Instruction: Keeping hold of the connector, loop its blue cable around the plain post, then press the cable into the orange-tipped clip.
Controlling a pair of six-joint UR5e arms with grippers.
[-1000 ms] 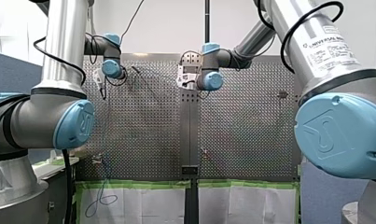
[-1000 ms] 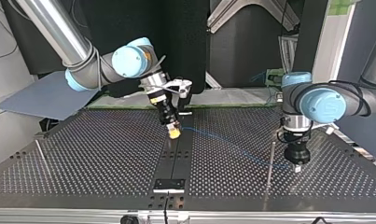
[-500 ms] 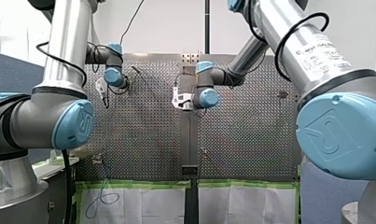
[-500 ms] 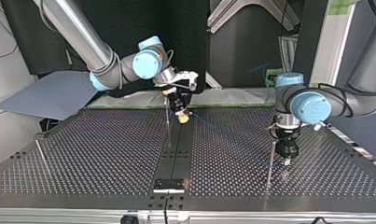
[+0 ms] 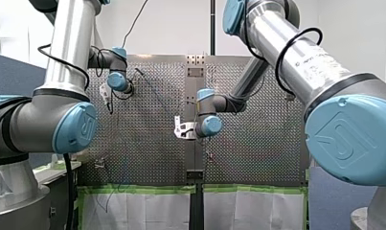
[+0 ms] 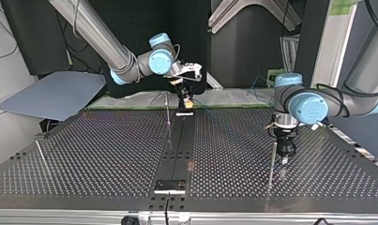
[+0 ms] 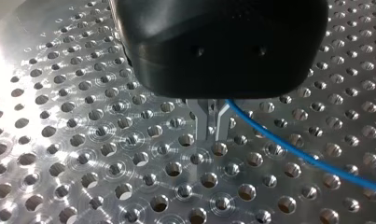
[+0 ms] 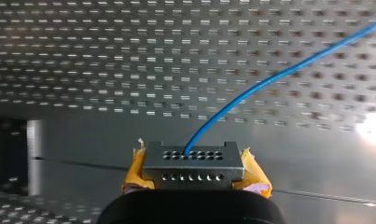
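In the right wrist view my right gripper (image 8: 193, 179) is shut on the grey connector (image 8: 192, 164), a yellow pad (image 8: 135, 170) on each side. The blue cable (image 8: 269, 79) leaves the connector's face and runs out over the perforated table. In the top view my right gripper (image 6: 185, 102) hangs near the table's far edge, beside a thin post (image 6: 168, 124). My left gripper (image 6: 284, 158) stands at the top view's right, just beside another plain post (image 6: 271, 168). In the left wrist view its metal fingers (image 7: 202, 122) sit close together and the blue cable (image 7: 297, 151) comes out from them.
A third thin post (image 6: 40, 157) leans at the top view's left. A dark centre strip (image 6: 177, 154) with a small plate (image 6: 169, 186) runs down the perforated table (image 6: 97, 154). White sheets edged with green tape (image 5: 142, 189) lie at the front view's near edge.
My right arm has carried the connector toward the top view's far edge, past the thin post. My left gripper has moved down and shifted closer to its post.
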